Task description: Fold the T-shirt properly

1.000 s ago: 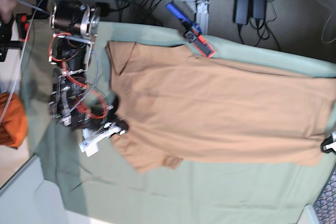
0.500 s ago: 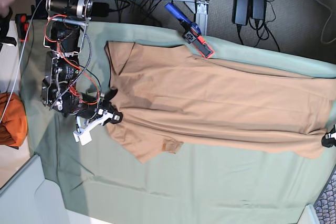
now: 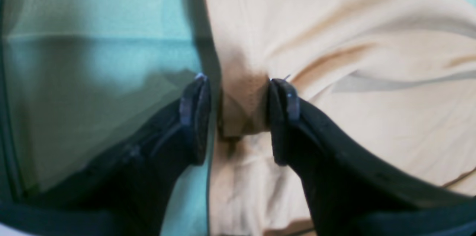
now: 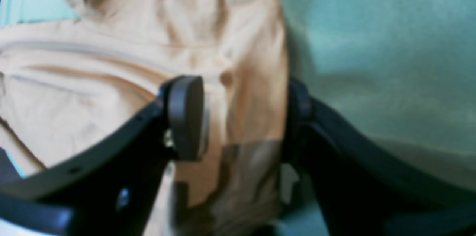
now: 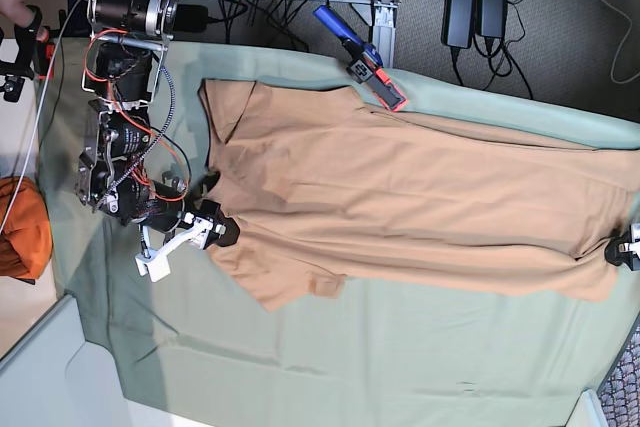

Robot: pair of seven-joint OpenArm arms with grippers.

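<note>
At your left tool (image 3: 238,117), jaws stand apart astride the T-shirt (image 5: 420,217) hem edge; your right tool (image 4: 238,117) likewise gapes over the collar end. Beyond, the shirt lies spread across the green-clothed tabletop (image 5: 400,367).

cut off: T-shirt (image 5: 420,207) hem, base view right edge | blurred: both wrist views

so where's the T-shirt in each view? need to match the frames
Base: the T-shirt lies spread across the middle, collar end at the left.
Left wrist: it fills the right half, a fold of it between the open jaws.
Right wrist: it fills the left half, its edge between the open jaws.
Shared landmark: the green table cloth under it, left in the left wrist view, right in the right wrist view.
</note>
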